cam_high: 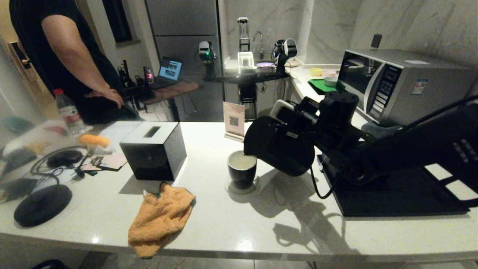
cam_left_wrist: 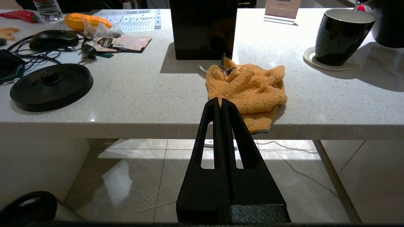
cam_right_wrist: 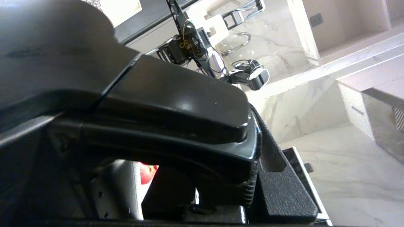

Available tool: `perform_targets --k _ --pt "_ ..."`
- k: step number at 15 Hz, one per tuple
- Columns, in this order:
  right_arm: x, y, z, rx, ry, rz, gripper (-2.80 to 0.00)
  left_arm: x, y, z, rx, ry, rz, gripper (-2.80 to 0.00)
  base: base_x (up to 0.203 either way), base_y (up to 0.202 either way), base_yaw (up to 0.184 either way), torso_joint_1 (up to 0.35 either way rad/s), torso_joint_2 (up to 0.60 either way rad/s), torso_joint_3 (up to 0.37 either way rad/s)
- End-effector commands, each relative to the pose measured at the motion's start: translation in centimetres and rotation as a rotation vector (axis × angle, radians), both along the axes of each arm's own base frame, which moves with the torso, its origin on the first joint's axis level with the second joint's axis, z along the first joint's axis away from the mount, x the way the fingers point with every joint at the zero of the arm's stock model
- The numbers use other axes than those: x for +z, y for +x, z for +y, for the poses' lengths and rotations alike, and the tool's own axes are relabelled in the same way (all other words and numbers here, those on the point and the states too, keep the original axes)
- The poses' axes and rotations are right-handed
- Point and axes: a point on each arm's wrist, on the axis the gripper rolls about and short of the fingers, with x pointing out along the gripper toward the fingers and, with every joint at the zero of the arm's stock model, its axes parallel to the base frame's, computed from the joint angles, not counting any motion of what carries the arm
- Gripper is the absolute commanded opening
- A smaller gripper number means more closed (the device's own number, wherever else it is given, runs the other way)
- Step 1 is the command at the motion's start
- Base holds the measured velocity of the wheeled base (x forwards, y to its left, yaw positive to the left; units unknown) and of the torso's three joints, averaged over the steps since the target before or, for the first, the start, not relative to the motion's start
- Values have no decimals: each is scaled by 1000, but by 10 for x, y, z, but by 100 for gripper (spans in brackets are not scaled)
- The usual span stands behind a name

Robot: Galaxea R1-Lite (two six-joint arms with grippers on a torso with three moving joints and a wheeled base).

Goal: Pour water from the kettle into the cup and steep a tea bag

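Observation:
The black kettle (cam_high: 276,147) hangs tilted over the white counter, its spout at the rim of the cup (cam_high: 242,175). My right gripper (cam_high: 297,117) is shut on the kettle's loop handle (cam_right_wrist: 157,94), which fills the right wrist view between my right gripper's (cam_right_wrist: 221,176) fingers. The cup, glossy black with a white inside, stands upright on a small coaster (cam_left_wrist: 328,64). I cannot make out a stream of water. The tea bag is out of view. My left gripper (cam_left_wrist: 221,102) is parked shut and empty below the counter's front edge, before an orange cloth.
A black tissue box (cam_high: 153,149) stands left of the cup, with the orange cloth (cam_high: 160,218) in front of it. The kettle's round base (cam_high: 43,204) lies far left among cables. A black mat (cam_high: 392,194) and a microwave (cam_high: 403,84) are on the right. A person (cam_high: 63,56) stands back left.

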Motion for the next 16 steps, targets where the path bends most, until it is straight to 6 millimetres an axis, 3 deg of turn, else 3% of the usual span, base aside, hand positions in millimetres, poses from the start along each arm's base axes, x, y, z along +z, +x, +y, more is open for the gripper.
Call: perform_targets --k 1,16 --pt "1 0 -1 -5 -14 -12 -280 0 0 0 1 -1 0 -280 0 0 0 0 0 0" --pt "1 -1 -1 -1 9 1 -280 0 0 0 -1 -1 0 -280 0 0 0 0 0 0"
